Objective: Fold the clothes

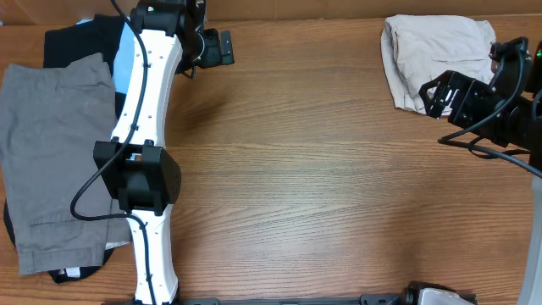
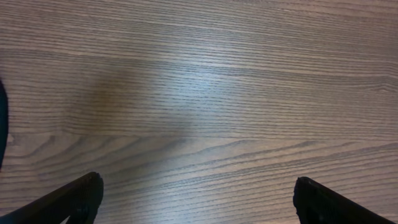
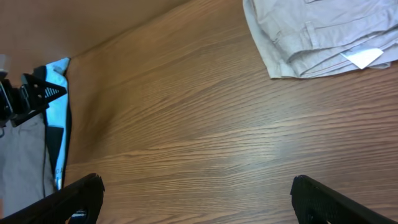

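While the clothes (image 1: 432,59) lie folded on the counter (image 1: 322,169), left gripper (image 2: 198,183) and right gripper (image 3: 197,182) both gape wide, holding nothing.

- The wooden table (image 3: 205,124) fills most of the view. It is brown with long lines in the wood.
- The pale beige shorts (image 3: 311,31) lie at the top right, flat on the table, in layers.
- A small white label (image 3: 364,57) sticks out at the lower edge of the shorts.
- The right gripper (image 3: 198,200) is at the bottom. Its two black fingers (image 3: 74,196) are far apart, with only bare wood between them.
- The fingers are well apart from the shorts.
- At the far left lies a black and light-blue garment (image 3: 59,112), with grey cloth (image 3: 22,168) beside it.
- A black robot part (image 3: 28,96) sits over that pile.
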### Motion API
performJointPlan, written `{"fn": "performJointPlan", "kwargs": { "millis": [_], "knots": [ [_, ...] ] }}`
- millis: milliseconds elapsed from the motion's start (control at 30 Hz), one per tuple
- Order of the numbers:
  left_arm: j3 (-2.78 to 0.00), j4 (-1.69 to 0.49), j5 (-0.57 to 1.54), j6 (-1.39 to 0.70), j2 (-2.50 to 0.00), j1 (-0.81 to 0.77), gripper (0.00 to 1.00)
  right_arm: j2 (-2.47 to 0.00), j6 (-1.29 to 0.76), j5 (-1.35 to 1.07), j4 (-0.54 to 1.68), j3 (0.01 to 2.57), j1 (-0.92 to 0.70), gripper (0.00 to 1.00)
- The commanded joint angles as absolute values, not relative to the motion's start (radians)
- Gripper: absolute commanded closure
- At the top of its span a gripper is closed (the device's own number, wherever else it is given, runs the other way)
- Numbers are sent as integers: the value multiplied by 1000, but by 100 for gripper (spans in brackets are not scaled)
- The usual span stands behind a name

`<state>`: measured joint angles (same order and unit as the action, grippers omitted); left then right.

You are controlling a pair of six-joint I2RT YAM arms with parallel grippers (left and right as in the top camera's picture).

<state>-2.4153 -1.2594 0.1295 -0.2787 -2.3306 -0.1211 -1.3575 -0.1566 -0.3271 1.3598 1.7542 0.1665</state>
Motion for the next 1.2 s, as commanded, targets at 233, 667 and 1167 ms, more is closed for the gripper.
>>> {"fn": "performJointPlan", "kwargs": {
  "millis": [233, 667, 1167],
  "knots": [
    [-2436, -1259, 120, -258, -2328, -125, 0, -1342, -158, -343, 1302, 1769, 162, 0],
    [-2436, -1259, 120, -258, -2328, -125, 0, -1341, -164, -384, 1245, 1768, 131, 0],
    [-2436, -1259, 120, -258, -2328, -125, 0, -1159, -164, -202, 954, 1586, 130, 0]
  ]
}}
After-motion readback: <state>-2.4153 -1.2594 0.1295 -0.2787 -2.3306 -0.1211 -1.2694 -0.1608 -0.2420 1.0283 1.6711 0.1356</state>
